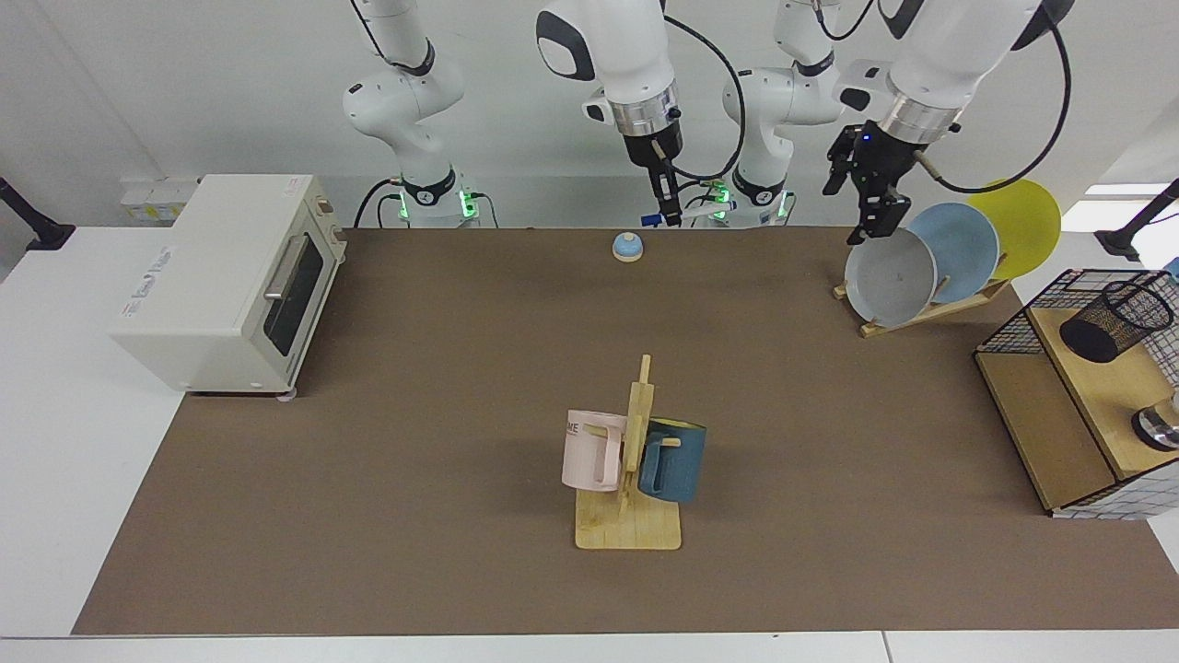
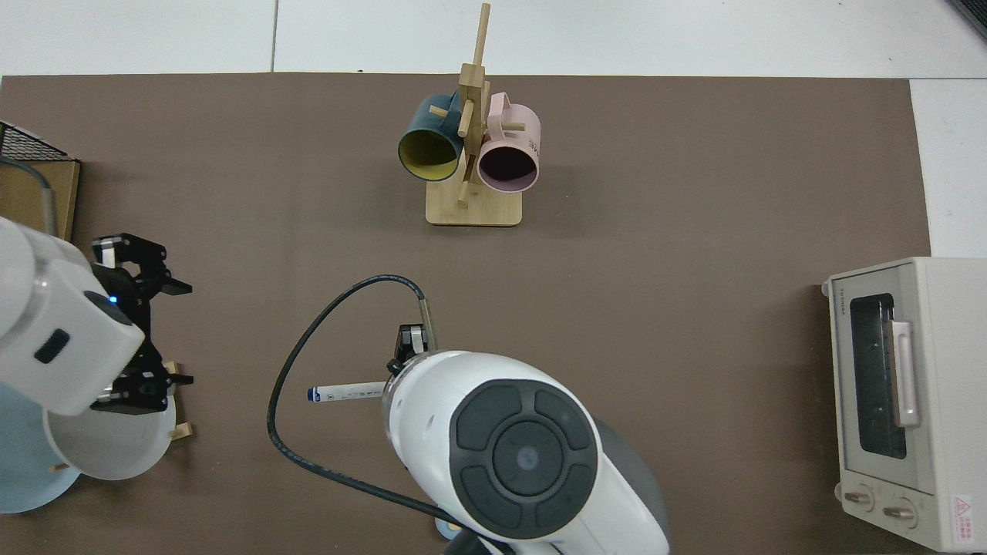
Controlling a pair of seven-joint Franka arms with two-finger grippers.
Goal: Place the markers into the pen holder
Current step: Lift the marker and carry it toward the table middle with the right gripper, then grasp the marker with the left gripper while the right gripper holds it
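Observation:
The marker (image 1: 705, 212), white with a blue cap, is held level above the table's far edge with my right gripper (image 1: 667, 217) shut on its capped end. From above, the marker (image 2: 345, 391) sticks out from under the right arm, which hides the gripper itself. The pen holder (image 1: 1114, 320), a black mesh cup, stands on a wooden shelf inside a wire basket at the far right of the facing view; the top view does not show it. My left gripper (image 1: 861, 207) hangs open and empty just beside the grey plate, and the top view shows the left gripper (image 2: 185, 333) too.
A plate rack (image 1: 921, 313) holds grey, blue and yellow plates. A mug tree (image 1: 631, 460) with a pink and a blue mug stands mid-table. A toaster oven (image 1: 230, 276) sits at the left, a small blue bell (image 1: 627, 246) at the back, a shiny metal object (image 1: 1159, 428) on the shelf.

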